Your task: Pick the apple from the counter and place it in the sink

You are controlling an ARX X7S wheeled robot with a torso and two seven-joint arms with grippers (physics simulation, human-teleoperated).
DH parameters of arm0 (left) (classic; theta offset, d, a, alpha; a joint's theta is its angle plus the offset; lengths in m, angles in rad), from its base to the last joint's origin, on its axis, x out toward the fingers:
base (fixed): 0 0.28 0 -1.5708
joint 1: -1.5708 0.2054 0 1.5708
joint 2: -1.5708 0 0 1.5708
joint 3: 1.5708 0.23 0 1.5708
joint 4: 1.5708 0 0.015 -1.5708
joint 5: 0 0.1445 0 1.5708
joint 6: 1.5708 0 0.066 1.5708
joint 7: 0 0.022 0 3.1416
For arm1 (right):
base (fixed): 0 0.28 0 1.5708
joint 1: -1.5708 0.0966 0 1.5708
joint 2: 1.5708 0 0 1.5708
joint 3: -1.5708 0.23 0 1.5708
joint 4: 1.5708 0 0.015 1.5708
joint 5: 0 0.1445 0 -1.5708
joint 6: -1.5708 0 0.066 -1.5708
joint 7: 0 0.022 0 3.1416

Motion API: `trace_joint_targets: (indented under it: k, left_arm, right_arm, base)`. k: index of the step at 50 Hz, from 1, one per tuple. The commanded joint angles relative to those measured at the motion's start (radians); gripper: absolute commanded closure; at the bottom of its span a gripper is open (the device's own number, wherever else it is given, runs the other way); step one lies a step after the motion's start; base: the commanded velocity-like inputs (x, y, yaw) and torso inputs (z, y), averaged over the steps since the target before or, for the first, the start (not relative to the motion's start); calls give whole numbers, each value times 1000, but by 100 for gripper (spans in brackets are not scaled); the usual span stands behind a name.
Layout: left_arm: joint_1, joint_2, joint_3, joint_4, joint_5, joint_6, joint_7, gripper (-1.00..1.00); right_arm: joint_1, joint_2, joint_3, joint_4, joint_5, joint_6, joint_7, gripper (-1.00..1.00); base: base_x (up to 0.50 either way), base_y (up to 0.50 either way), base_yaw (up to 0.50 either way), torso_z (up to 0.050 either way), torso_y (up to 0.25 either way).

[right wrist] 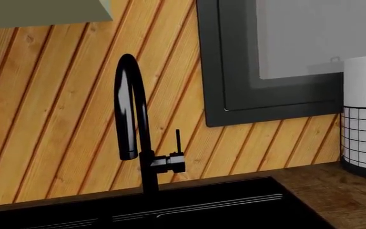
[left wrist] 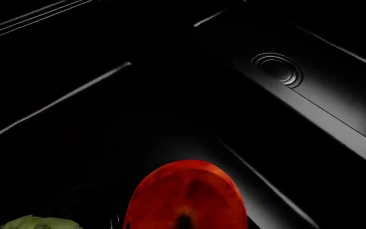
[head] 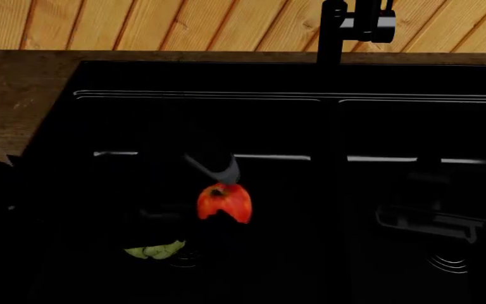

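The counter (head: 15, 107) runs along the far left, with the sink (head: 226, 82) set into it and filling most of the head view. Over the left basin is the apple (head: 223, 202), with a green leaf (head: 157, 251) lying on the basin floor to its near left. The left gripper (head: 218, 177) is dark against the black sink; only a pale glint shows just above the apple. It appears to be clamped on the apple, though the jaws cannot be made out. In the left wrist view the apple (left wrist: 186, 195) sits right under the camera, stem dimple towards it. It lies directly below the tool and inside the basin's rim, so release should need only a short drop. The faucet (right wrist: 135, 129) stands at the far rim. The right gripper shows dark over the right basin.
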Motion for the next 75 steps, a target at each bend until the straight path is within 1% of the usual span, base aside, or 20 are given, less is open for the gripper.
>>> trace_joint_targets:
  k: [1,9,27,44,45,64,75]
  left_arm:
    - [29,52,16,-81,-11,-1,6,100]
    - [41,57,26,-85,-3,-3,4,100]
    - [72,80,54,-129,3,-26,52,100]
    - [70,56,60,-44,9,-34,49,100]
    - [68,54,62,-36,8,-39,58,-100]
    - [62,45,56,-9,15,-32,57,-100]
    - [38,12,18,64,-11,-23,22,-100]
  right_arm:
    - [-6,3,4,-7,0,6,-2,-100]
    - [-15,5,4,-7,7,-2,1,-100]
    - [-31,11,-14,4,1,-29,9,-100]
    - [-43,18,-8,3,16,-38,20,-100]
    - [-42,18,-8,3,17,-38,21,-100]
    - [-54,26,-15,8,22,-59,27,-100]
    - [-42,31,-6,3,51,-45,46,-100]
  base:
    - [0,0,0,0,0]
    - [0,0,0,0,0]
    - [0,0,0,0,0]
    - [0,0,0,0,0]
    - [0,0,0,0,0]
    - [-2,1,1,0,1]
    - [-2,1,1,0,1]
